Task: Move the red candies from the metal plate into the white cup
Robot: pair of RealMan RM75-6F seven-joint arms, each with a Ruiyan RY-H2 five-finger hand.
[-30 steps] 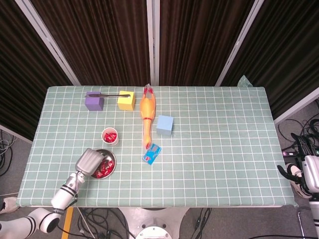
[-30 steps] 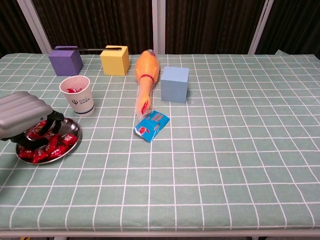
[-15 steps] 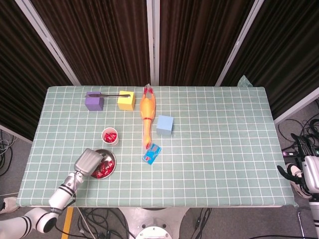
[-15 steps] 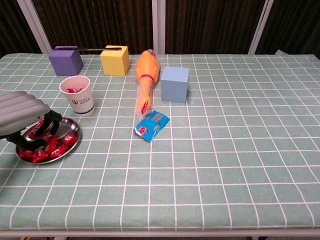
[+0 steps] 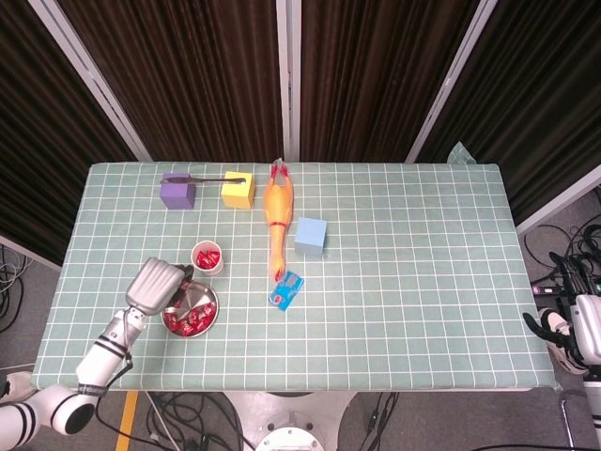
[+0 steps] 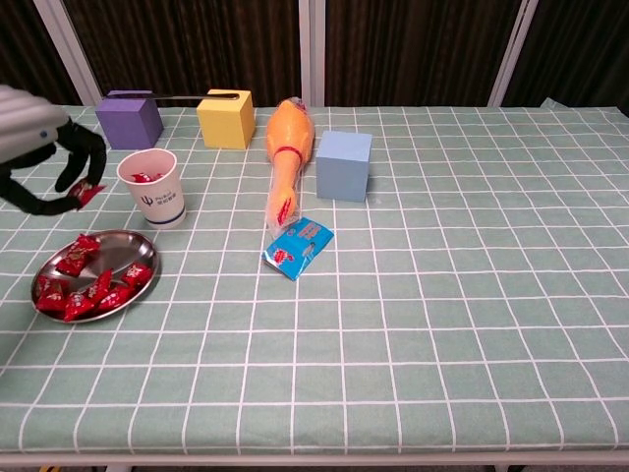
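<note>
A metal plate [image 6: 128, 245] [image 5: 207, 299] with several red candies [image 6: 88, 285] [image 5: 192, 320] sits near the table's front left. Just behind it stands the white cup [image 6: 152, 187] [image 5: 208, 257], with red candies inside. My left hand [image 6: 44, 152] [image 5: 155, 286] hangs in the air left of the cup, above the plate's far side, pinching one red candy [image 6: 88, 193] between its fingertips. My right hand [image 5: 571, 331] hangs off the table's right edge, higher than the table top; its fingers are not clear.
Along the back stand a purple block [image 6: 129, 118] and a yellow block [image 6: 226, 118]. A rubber chicken [image 6: 286, 147] lies beside a light blue cube [image 6: 344, 164]. A blue snack packet [image 6: 299, 247] lies in front of them. The table's right half is bare cloth.
My left hand has risen off the plate with one red candy and moved back toward the cup. The plate now shows uncovered.
</note>
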